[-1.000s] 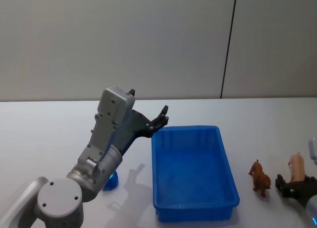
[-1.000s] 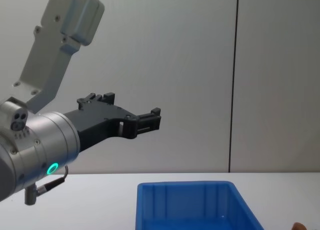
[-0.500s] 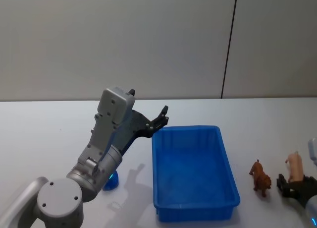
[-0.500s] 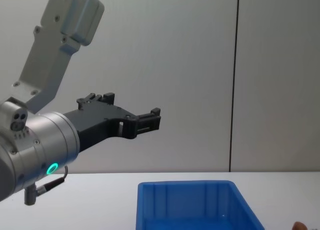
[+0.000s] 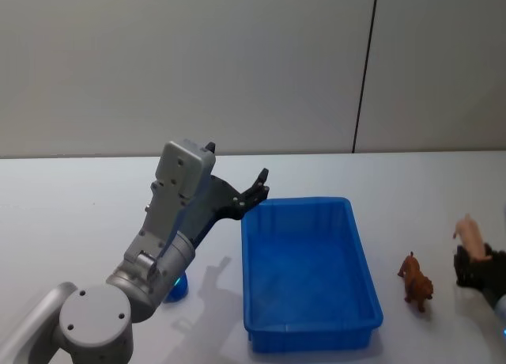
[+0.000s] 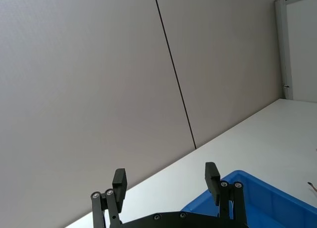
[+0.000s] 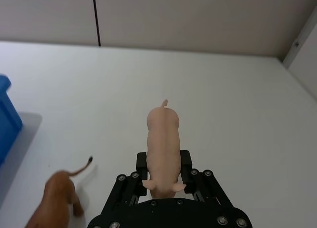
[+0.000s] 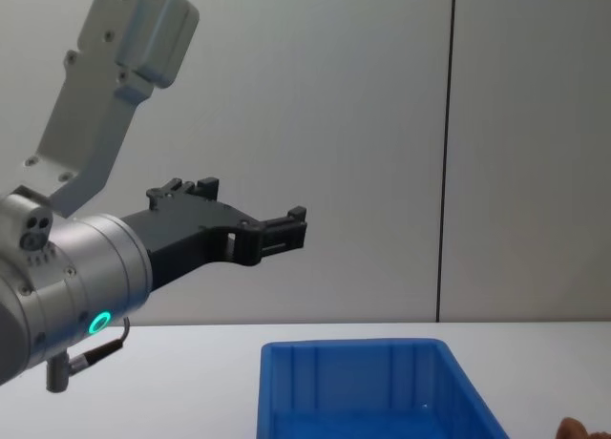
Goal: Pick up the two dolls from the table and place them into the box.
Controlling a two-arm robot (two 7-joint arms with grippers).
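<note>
My right gripper (image 5: 477,267) is shut on a pink pig doll (image 5: 472,236), held just above the white table (image 5: 79,214) at the far right. The right wrist view shows the pig (image 7: 162,139) clamped between the black fingers (image 7: 141,161). A brown-orange lion doll (image 5: 415,282) stands on the table between the pig and the blue box (image 5: 364,261); the same lion (image 7: 55,202) shows in the right wrist view. My left gripper (image 5: 257,191) hangs open and empty in the air above the box's far left corner, and the left wrist view shows this gripper (image 6: 166,177) with its fingers spread.
The box (image 8: 277,363) is empty and sits mid-table, its long side running away from me. A small blue rounded patch (image 5: 175,289) shows under my left arm; I cannot tell what it is. A grey wall stands behind the table.
My right gripper has risen with the pig doll, which now sits higher and farther from the table. The left arm, the lion and the box have not moved.
</note>
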